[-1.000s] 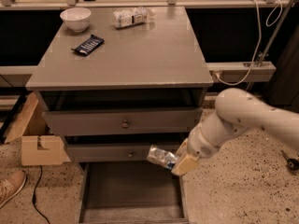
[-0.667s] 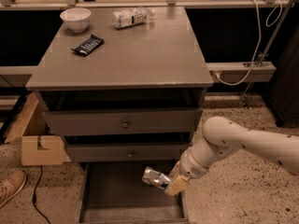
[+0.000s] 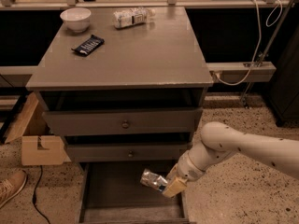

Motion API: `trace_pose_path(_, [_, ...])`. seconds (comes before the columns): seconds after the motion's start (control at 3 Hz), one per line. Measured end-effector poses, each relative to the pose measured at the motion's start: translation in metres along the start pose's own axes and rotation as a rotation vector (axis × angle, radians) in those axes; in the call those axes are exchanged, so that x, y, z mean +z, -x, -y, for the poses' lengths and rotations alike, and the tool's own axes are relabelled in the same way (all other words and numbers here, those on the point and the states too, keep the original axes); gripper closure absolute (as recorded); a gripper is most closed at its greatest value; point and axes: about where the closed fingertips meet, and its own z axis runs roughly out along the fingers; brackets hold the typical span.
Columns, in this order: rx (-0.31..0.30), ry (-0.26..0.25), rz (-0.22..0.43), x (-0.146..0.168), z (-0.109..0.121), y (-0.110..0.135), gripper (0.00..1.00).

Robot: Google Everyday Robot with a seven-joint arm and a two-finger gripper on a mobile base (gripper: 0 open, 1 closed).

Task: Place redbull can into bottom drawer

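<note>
The bottom drawer (image 3: 110,197) is cut off at its front by the frame's lower edge, and the gripper (image 3: 164,185) hides part of its right wall. The gripper pinches one end of the can (image 3: 153,179), held tilted above the drawer's right side, with open room to the left.

No text legible: bottle label (image 3: 131,17), snack bar (image 3: 88,45), redbull can (image 3: 153,179).

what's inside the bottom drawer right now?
The bottom drawer shows only bare floor. The gripper holds the redbull can over its right side; the floor beneath them is covered, so unseen.
</note>
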Motion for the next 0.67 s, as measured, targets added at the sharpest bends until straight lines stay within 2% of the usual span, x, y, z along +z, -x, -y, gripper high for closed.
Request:
trace_pose_path(0.33, [-0.024, -0.012, 0.040, 0.058, 0.038, -0.016, 1.00])
trace_pose_path(0.67, [-0.026, -0.062, 0.098, 0.108, 0.079, -0.027, 1.00])
